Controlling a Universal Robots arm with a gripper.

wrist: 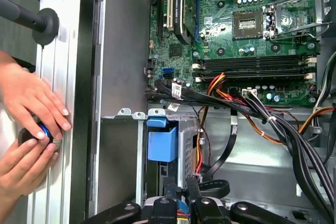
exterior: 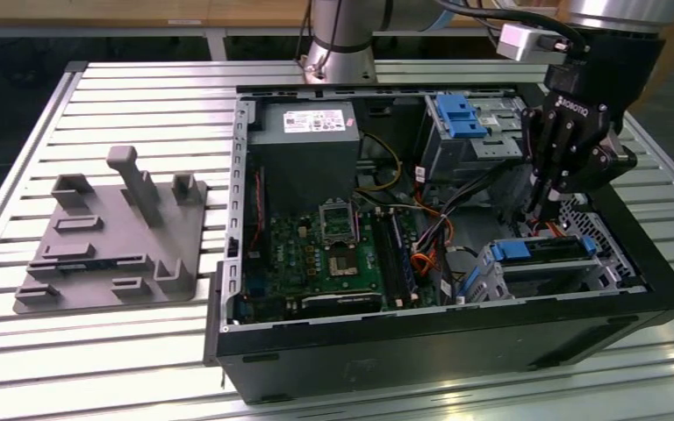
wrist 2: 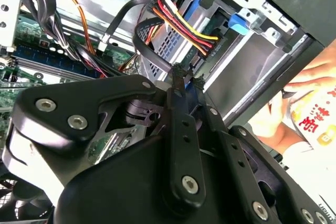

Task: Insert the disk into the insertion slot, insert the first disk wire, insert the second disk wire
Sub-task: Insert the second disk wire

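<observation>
disk wire [wrist 2: 182,22] in closed end effector [wrist 2: 188,77]

The power supply [exterior: 303,132] inside the computer case [exterior: 431,338] has a white label [exterior: 319,119] with tiny print. The gripper [exterior: 544,219] above the case has small white letters. Only the gripper's can be read: ROBOTIQ.

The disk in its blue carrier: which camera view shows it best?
The exterior view: it shows the disk from above, seated in the insertion slot. The first wrist view shows one blue end; the second wrist view, a blue corner.
</observation>
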